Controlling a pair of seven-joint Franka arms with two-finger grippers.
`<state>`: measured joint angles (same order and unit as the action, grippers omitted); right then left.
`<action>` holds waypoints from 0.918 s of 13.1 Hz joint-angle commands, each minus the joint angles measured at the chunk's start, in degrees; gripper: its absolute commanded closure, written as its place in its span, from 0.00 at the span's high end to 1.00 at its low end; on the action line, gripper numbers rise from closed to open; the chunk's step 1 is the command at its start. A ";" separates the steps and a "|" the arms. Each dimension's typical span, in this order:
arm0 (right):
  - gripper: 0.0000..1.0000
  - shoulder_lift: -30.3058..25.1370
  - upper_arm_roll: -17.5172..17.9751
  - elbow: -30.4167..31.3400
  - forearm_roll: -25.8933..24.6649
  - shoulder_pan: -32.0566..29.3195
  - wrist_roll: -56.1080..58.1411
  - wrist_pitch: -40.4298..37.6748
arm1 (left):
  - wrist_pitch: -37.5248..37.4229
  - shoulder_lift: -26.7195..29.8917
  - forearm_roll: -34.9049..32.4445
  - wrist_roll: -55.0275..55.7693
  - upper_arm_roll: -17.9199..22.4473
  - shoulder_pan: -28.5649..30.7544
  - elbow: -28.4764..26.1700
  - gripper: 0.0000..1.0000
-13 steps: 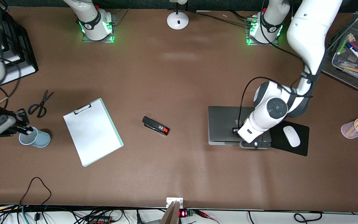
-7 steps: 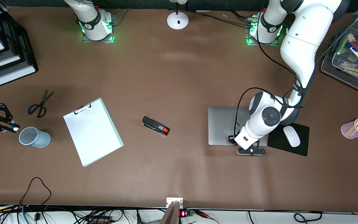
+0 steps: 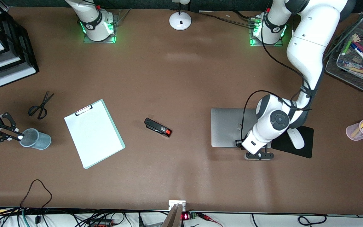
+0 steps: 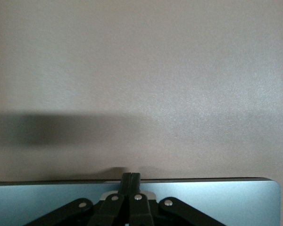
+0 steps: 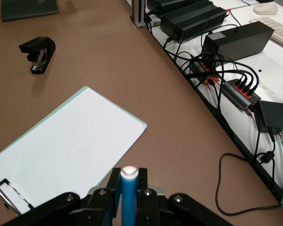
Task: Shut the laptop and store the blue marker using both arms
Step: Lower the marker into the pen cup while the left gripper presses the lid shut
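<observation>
Laptop (image 3: 232,127) lies shut and flat nr the left arm's end of the table, lid up, long axis parallel to the table's long edges. Left gripper (image 3: 259,155) rests at its front-camera edge, fingers clenched together w/ nothing between, apparently from pressing the lid. Right gripper (image 3: 17,134), at the right arm's end, grasps the blue marker (image 5: 129,197) over the cup (image 3: 36,139) rim, white tip toward the cup, prob. for dropping in.

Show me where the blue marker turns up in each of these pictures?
Front view: only the blue marker's white tip shows, in the right gripper at the rim of the mesh cup.
Left wrist view: not in it.
Right wrist view: blue marker upright between the fingers.
Shared landmark: clipboard.
</observation>
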<state>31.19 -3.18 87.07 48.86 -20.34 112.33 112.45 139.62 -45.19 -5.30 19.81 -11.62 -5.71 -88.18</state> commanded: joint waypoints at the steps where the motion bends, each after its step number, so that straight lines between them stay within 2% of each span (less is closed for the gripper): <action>1: 0.00 3.08 0.81 -0.67 5.62 -2.07 6.56 -0.57 | -10.82 4.74 -1.55 -0.30 -0.06 0.26 3.18 0.00; 3: 0.00 4.23 0.81 -0.67 6.59 -2.51 7.20 -0.57 | -18.56 8.34 -1.20 -0.30 -0.24 0.62 4.42 0.00; 6: 0.01 5.36 0.89 -0.67 6.86 -3.30 7.72 -1.18 | -26.13 13.01 -1.02 -0.56 -0.59 1.49 4.60 0.00; 7: 0.11 5.98 0.89 -0.67 6.86 -3.91 7.73 -2.40 | -28.85 14.58 -1.02 -1.17 -0.77 1.84 4.60 0.00; 8: 0.51 6.25 0.81 -0.67 6.86 -4.09 7.12 -2.59 | -30.88 15.99 -1.02 -2.40 -0.77 1.85 4.69 0.00; 9: 1.00 6.25 0.81 -0.67 7.04 -4.09 6.76 -2.68 | -32.55 16.96 -0.94 -3.63 -0.68 1.93 4.78 0.00; 12: 1.00 5.55 0.80 -0.94 7.05 -3.92 0.12 -2.68 | -39.22 19.34 -0.76 -9.07 -0.94 4.12 6.44 0.00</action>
<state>37.19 -3.12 87.00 55.35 -23.60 116.74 110.86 104.49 -27.60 -5.31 14.79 -11.74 -3.58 -82.49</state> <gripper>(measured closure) 0.454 0.991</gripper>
